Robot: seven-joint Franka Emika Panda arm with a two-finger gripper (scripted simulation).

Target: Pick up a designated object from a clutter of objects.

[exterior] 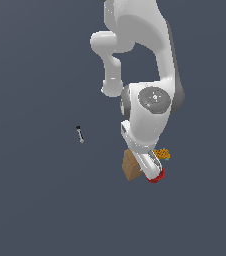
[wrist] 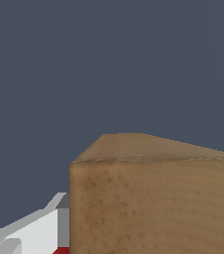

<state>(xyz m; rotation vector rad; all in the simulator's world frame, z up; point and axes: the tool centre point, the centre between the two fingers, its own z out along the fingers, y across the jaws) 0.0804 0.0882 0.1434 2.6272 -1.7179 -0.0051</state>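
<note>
The tan box (exterior: 130, 167) lies on the dark floor under my arm, and it fills the near part of the wrist view (wrist: 153, 198). My gripper (exterior: 146, 169) is down at the box's side toward the exterior view's right, between the box and the small red bowl (exterior: 156, 175). In the wrist view one white finger (wrist: 37, 229) sits right beside a side face of the box; the other finger is out of frame. A sliver of the red bowl (wrist: 62, 250) shows by that finger. I cannot tell whether the jaws grip the box.
A small orange-speckled item (exterior: 162, 153) lies just behind the bowl, partly hidden by my arm. A thin dark-and-grey stick-like tool (exterior: 79, 133) lies apart, toward the exterior view's left. The floor is plain dark grey.
</note>
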